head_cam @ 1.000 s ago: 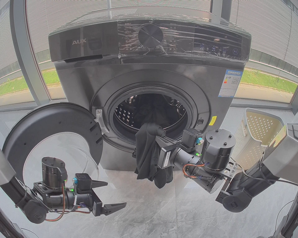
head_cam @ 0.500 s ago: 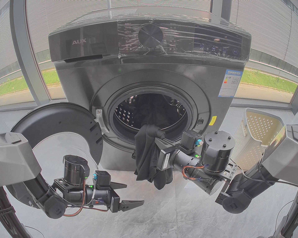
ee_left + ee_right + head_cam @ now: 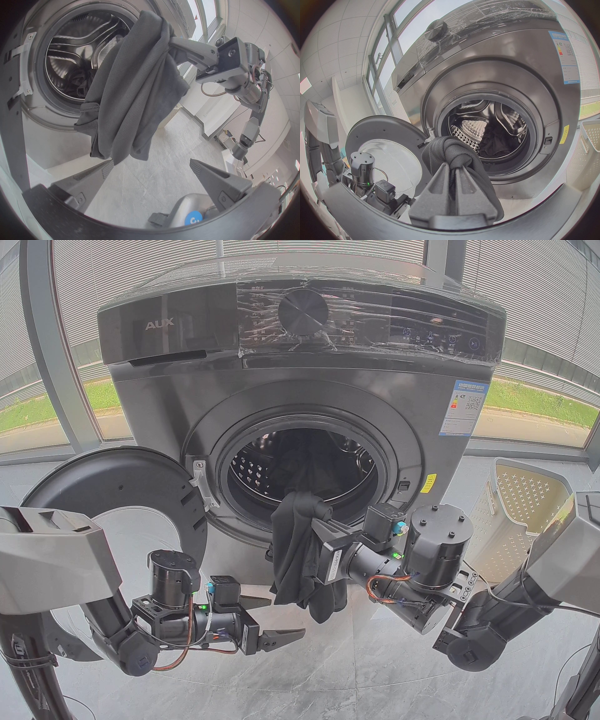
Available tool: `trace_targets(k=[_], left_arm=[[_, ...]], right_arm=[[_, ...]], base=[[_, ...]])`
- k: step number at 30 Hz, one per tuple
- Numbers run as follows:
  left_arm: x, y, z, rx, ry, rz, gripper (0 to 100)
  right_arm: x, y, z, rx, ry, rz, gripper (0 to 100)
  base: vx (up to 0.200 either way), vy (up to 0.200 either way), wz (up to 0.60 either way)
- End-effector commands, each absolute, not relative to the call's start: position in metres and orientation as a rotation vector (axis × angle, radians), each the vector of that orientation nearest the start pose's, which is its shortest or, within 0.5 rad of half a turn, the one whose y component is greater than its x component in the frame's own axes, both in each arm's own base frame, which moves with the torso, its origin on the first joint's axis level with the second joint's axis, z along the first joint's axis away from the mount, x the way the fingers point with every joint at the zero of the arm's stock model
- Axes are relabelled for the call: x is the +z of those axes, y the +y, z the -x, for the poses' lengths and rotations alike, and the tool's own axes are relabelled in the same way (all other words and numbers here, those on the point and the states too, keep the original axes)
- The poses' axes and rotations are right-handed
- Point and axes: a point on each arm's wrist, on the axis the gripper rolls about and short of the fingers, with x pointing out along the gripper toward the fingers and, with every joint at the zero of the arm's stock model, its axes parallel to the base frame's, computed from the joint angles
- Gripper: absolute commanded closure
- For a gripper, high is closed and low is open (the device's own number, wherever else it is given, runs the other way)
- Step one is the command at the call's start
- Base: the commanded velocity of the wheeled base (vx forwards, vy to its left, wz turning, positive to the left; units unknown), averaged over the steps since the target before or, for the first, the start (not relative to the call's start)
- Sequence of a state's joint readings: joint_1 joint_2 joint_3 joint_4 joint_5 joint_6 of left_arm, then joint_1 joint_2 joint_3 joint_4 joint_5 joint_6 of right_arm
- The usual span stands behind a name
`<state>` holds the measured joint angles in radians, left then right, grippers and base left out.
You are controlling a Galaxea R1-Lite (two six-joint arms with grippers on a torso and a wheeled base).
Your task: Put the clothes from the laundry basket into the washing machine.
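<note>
A dark grey garment [image 3: 302, 552] hangs in front of the washing machine [image 3: 300, 427], just below its round opening. My right gripper [image 3: 320, 522] is shut on the garment's top fold; the wrist view shows the cloth [image 3: 456, 156] pinched between both fingers. More dark clothes [image 3: 495, 142] lie inside the drum. My left gripper [image 3: 278, 620] is open near the floor, below and left of the hanging garment [image 3: 134, 90], with nothing between its fingers. The white laundry basket [image 3: 522, 515] stands at the right of the machine; what it holds is hidden.
The machine's round door [image 3: 112, 502] stands swung open at the left, close behind my left arm. Pale tiled floor [image 3: 350, 665] lies in front of the machine. Windows run behind it.
My left arm has swung right and forward along the floor, bringing its open gripper close under the hanging garment. The right gripper and the garment have stayed nearly still.
</note>
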<state>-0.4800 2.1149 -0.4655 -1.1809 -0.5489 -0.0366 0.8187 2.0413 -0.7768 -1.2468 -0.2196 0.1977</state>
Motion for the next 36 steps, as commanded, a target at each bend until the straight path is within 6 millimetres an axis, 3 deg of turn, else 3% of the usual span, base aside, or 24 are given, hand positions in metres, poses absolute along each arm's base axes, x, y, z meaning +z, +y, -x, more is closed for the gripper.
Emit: trace_targets(k=[1,10,16,25,34,35,36], left_arm=[[0.012,-0.159,-0.278,-0.996,0.517,0.050,0],[0.019,-0.170,-0.284,-1.020,0.459,0.077,0],[0.025,-0.183,-0.273,-1.067,0.411,0.099,0],[0.003,-0.190,-0.289,-0.994,0.371,0.080,0],[0.001,-0.196,-0.304,-0.913,0.305,0.075,0],[0.001,-0.196,-0.305,-0.912,0.305,0.075,100],[0.001,-0.196,-0.305,-0.912,0.303,0.075,100]], right_arm=[[0.122,0.262,-0.251,0.598,0.074,-0.182,100],[0.122,0.262,-0.251,0.596,0.075,-0.181,100],[0.119,0.263,-0.253,0.596,0.061,-0.187,100],[0.114,0.266,-0.254,0.597,0.055,-0.182,100],[0.112,0.266,-0.251,0.590,0.061,-0.178,100],[0.112,0.266,-0.251,0.587,0.060,-0.179,100],[0.112,0.267,-0.251,0.588,0.061,-0.178,100]], base=[[0.000,0.000,0.00],[0.000,0.000,0.00],[0.000,0.000,0.00],[0.000,0.000,0.00],[0.000,0.000,0.00],[0.000,0.000,0.00],[0.000,0.000,0.00]])
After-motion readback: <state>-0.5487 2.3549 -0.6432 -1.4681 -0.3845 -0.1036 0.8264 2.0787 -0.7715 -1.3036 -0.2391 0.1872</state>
